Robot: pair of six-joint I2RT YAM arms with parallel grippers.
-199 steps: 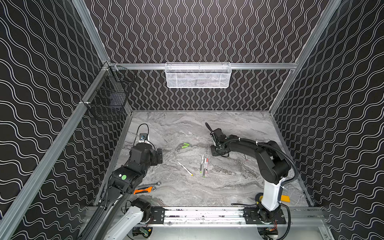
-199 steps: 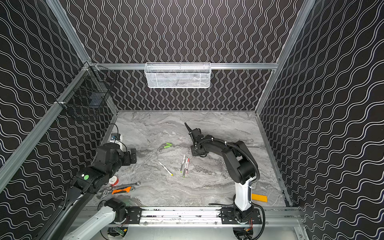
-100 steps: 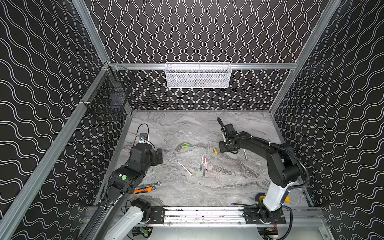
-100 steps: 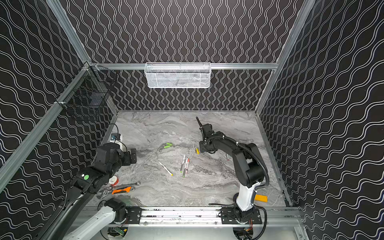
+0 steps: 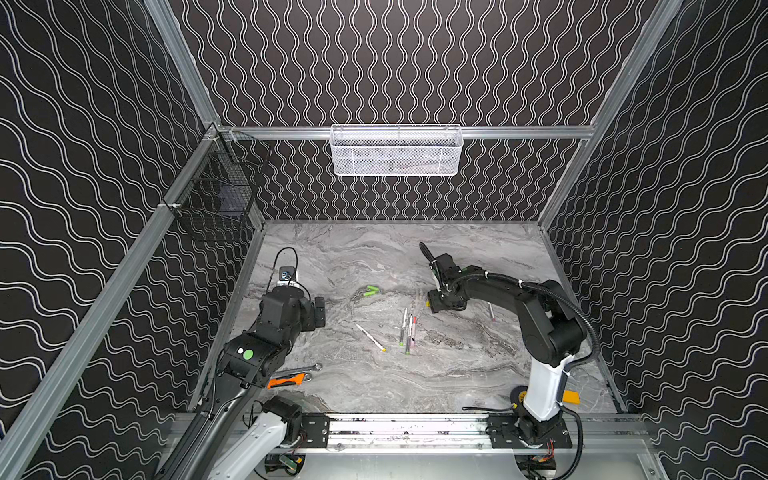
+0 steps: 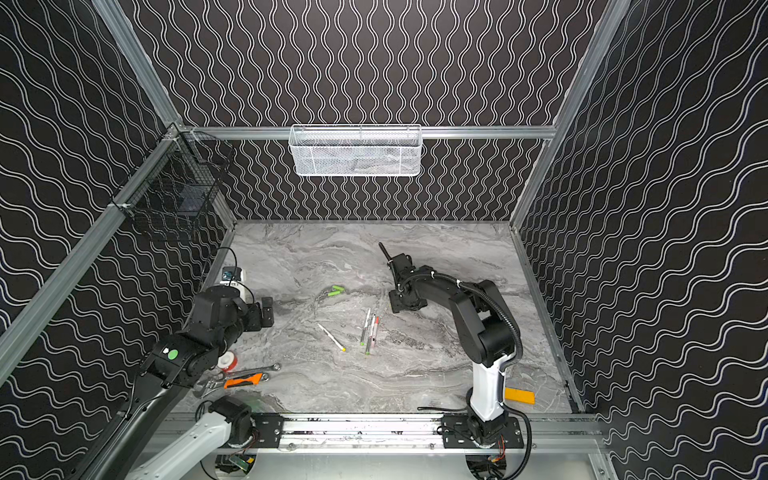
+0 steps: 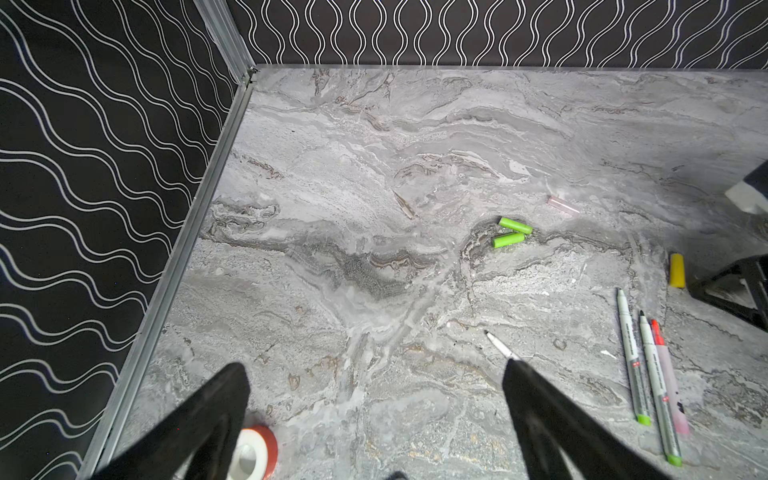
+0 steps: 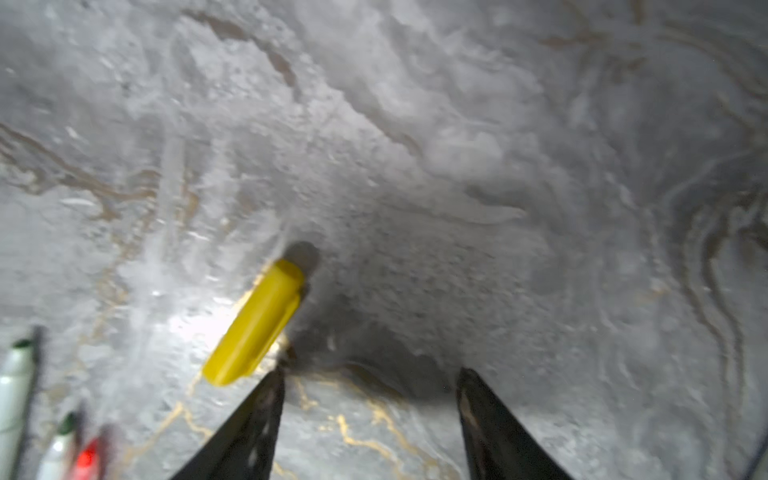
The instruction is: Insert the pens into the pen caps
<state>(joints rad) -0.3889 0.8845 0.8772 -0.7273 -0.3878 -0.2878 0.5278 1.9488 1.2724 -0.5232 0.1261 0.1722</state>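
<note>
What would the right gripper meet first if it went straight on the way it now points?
Probably the bare table: the right gripper points down at it, jaws open and empty. The yellow cap lies just outside one fingertip, not between them; depth is unclear, so that finger might brush it.

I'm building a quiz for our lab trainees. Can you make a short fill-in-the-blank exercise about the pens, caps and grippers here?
1. The pen cap beside the open right gripper is coloured ____.
2. The green caps lying together number ____.
3. The pens lying side by side number ____.
4. The left gripper holds ____.
Missing words: yellow; two; three; nothing.
</note>
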